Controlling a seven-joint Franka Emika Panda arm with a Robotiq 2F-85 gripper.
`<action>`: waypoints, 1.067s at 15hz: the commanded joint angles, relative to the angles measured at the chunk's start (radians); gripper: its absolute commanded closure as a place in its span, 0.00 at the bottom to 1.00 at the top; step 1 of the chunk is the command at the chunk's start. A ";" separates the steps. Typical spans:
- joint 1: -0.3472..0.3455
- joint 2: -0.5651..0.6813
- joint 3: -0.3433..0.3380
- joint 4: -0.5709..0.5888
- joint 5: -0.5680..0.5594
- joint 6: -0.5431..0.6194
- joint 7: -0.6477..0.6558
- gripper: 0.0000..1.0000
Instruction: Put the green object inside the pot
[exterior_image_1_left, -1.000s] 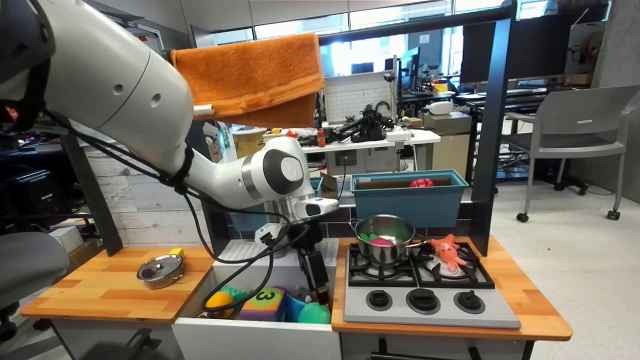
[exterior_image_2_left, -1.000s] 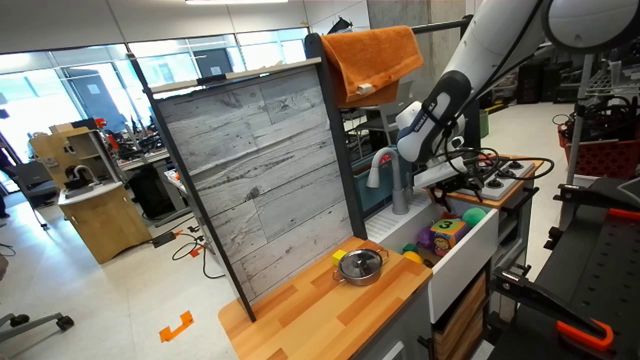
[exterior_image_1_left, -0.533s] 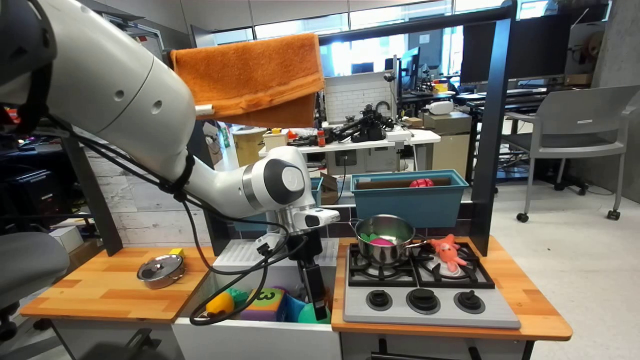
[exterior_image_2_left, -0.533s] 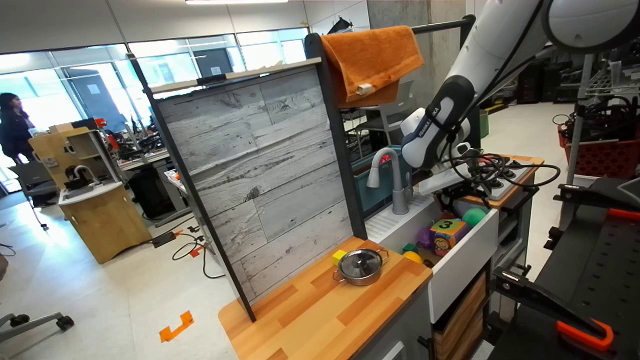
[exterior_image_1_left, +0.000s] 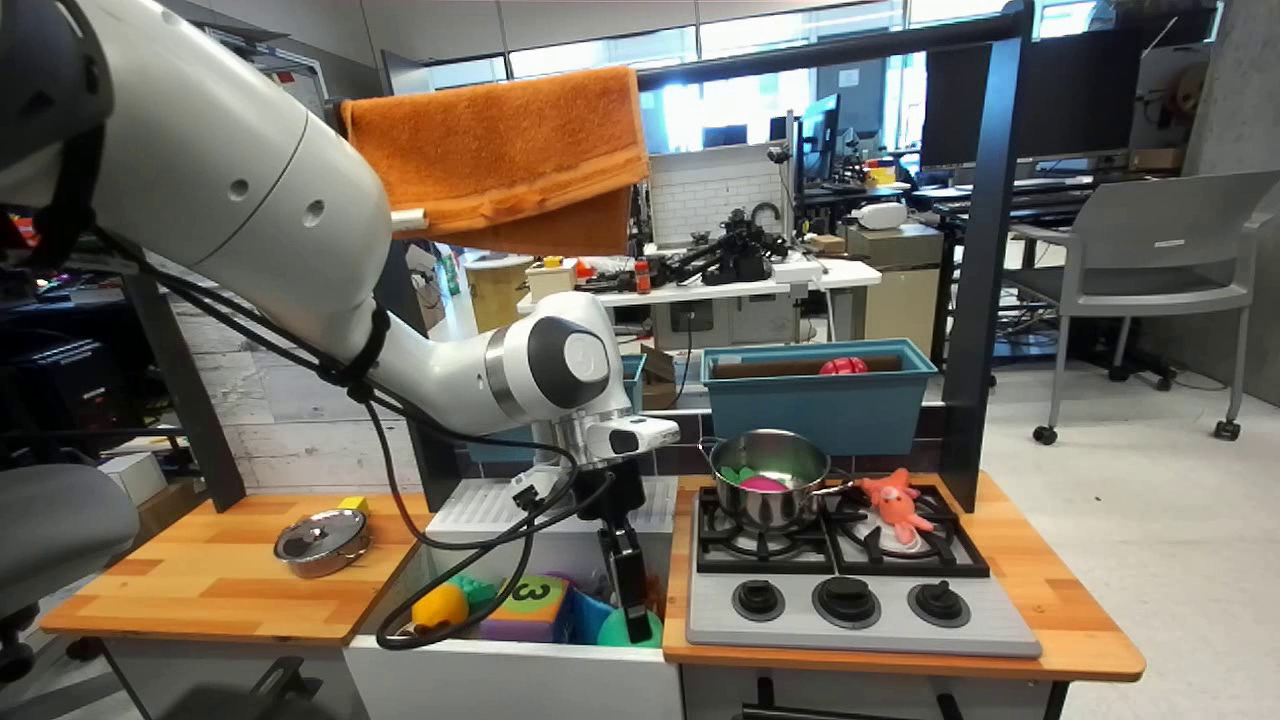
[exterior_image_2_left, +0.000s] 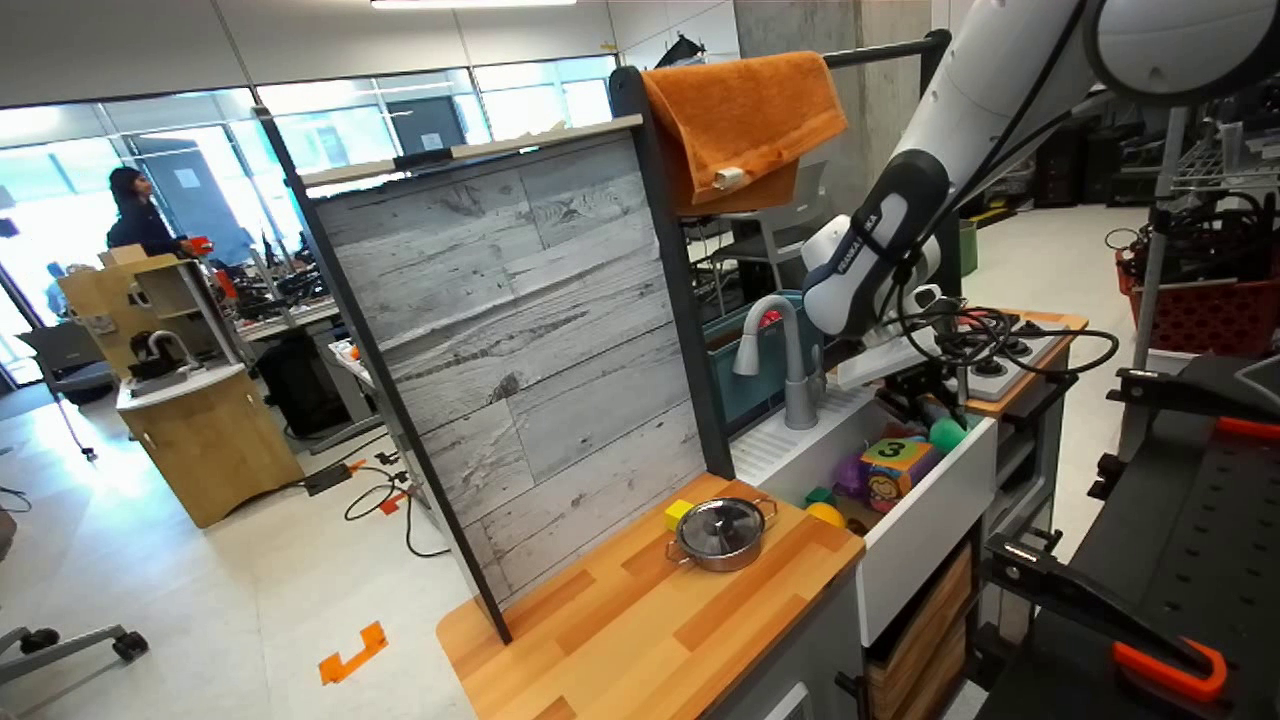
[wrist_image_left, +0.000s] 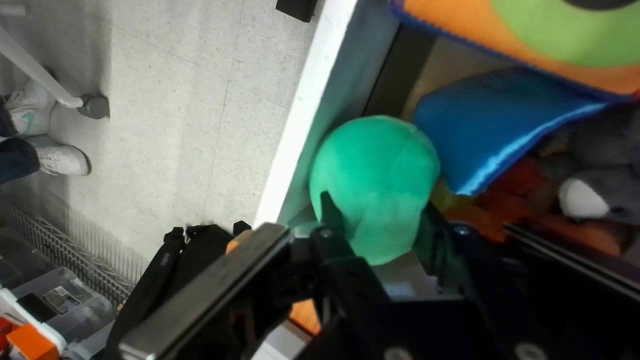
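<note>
The green object (wrist_image_left: 375, 165), a soft round ball, sits in the front corner of the open white drawer (exterior_image_1_left: 520, 690). Its lower part looks squeezed in the wrist view, where the two fingers of my gripper (wrist_image_left: 378, 205) press against it from both sides. A dark finger covers part of the green object (exterior_image_1_left: 612, 630) in an exterior view, and the arm hides some of the green object (exterior_image_2_left: 945, 434) from the opposite angle. On the stove's left burner stands the shiny metal pot (exterior_image_1_left: 768, 508), unlidded, holding something pink and something green.
A number block (exterior_image_1_left: 530, 608), a blue cloth-like thing (wrist_image_left: 480, 125) and an orange ball (exterior_image_1_left: 440, 606) share the drawer. A pink-orange plush (exterior_image_1_left: 897, 505) lies on the right burner. On the left counter are a lidded pan (exterior_image_1_left: 322, 543) and a yellow block (exterior_image_2_left: 677, 515). A faucet (exterior_image_2_left: 795, 380) rises behind the drawer.
My gripper has come down and toward the drawer's front, onto the green object. Its fingers have then drawn together around the ball, which stays in the drawer.
</note>
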 joint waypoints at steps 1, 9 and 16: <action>-0.016 0.017 0.017 0.047 -0.002 -0.034 0.014 0.93; 0.039 -0.046 -0.001 0.073 -0.014 -0.024 -0.023 0.96; 0.092 -0.134 -0.040 0.083 -0.005 -0.310 0.123 0.96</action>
